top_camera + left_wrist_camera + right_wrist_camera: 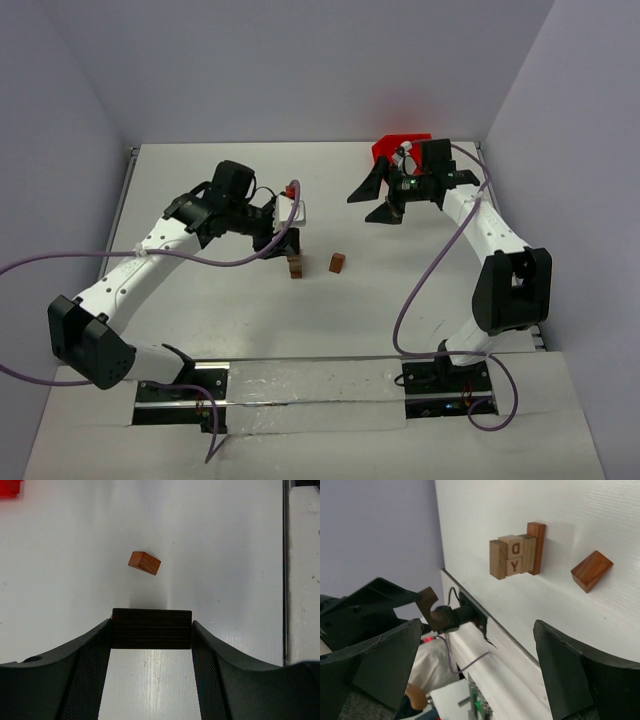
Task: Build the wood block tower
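The tower (295, 266) is a short stack of wood blocks near the table's middle. In the right wrist view the tower (515, 555) shows two lettered cubes between bars. My left gripper (287, 238) hovers just over it, shut on a dark wood block (151, 628) spanning the fingertips. That held block (427, 607) has an arch notch and hangs clear of the tower's top. A loose reddish block (337, 262) lies on the table right of the tower; it also appears as the reddish block (144, 562) and the same loose block (591, 570). My right gripper (385, 196) is open and holds nothing.
A red bin (398, 148) stands at the back right, just behind my right gripper; a corner of the bin (10, 487) shows in the left wrist view. A dark rail (285, 580) runs along the table's edge. Grey walls enclose the table.
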### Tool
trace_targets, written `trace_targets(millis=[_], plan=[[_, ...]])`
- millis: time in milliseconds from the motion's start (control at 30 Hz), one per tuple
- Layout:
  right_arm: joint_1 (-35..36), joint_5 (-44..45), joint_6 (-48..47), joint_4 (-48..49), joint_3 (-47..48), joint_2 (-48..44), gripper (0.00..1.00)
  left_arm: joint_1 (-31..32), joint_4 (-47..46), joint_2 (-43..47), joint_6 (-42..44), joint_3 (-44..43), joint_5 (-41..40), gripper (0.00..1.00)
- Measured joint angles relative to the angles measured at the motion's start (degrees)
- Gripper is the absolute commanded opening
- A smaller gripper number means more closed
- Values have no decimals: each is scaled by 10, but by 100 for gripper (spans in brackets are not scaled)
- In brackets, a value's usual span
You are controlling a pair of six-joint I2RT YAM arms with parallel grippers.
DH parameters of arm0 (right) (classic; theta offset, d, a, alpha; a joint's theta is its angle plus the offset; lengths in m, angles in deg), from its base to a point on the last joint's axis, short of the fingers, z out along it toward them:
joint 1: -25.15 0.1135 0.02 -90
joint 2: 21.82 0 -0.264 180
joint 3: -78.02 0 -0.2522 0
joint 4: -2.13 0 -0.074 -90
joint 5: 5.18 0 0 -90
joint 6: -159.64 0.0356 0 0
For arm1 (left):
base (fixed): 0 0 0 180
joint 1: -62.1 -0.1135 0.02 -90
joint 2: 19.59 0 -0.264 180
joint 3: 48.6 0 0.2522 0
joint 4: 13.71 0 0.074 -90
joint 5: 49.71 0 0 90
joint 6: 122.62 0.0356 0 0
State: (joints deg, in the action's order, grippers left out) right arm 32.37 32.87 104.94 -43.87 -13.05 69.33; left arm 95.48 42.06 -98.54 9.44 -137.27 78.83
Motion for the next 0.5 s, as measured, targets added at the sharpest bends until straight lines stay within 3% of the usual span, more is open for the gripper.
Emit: trace_targets(millis=[167, 500], plan=[[0, 3, -52, -39, 13, 3, 100, -9, 3, -16, 32, 1, 15, 0], [0, 28, -129, -102, 68, 3, 100, -39, -7, -95, 17, -10, 22, 4]])
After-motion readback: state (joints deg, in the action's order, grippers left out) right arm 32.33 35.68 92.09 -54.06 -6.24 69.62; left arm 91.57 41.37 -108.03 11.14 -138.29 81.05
